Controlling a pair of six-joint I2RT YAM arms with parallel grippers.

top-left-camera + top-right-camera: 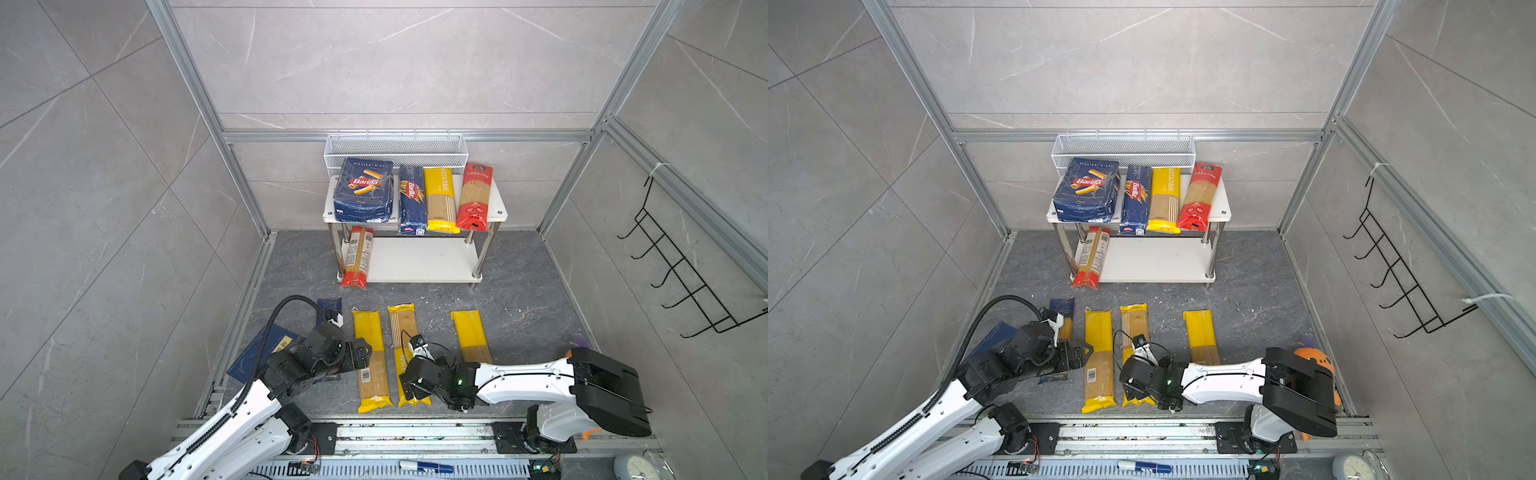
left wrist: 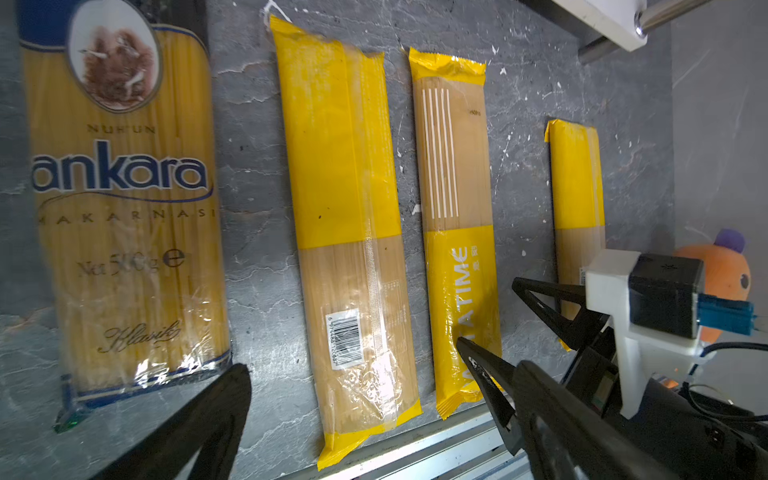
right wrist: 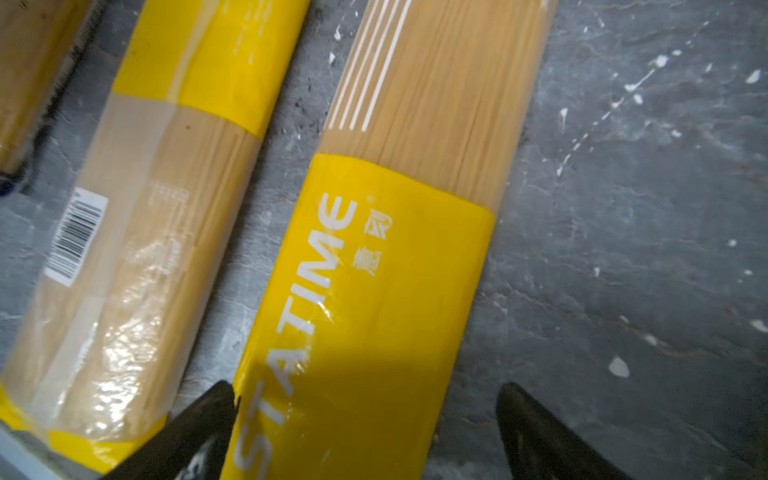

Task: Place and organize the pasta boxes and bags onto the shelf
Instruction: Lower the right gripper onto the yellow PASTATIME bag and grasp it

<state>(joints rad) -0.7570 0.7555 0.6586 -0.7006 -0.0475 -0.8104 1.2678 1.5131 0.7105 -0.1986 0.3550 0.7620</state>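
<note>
Right wrist view: the right gripper (image 3: pixel 365 432) is spread wide and holds nothing, with one finger on either side of the printed yellow bag (image 3: pixel 374 291). That bag lies flat on the grey tabletop (image 3: pixel 623 249). In a top view, lower middle, the left gripper (image 1: pixel 362 355) is also spread and empty, just beside the barcode bag (image 1: pixel 371 328). Upper middle, the shelf (image 1: pixel 428 257) carries the wide box (image 1: pixel 363 191) and the narrow box (image 1: pixel 412 199) on its top board.

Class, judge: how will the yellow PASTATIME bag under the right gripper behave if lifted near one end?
The PASTATIME bag is packed with straight spaghetti, so probably stiff, though a near-end grip may tip it. Its glossy film looks slippery.
</note>
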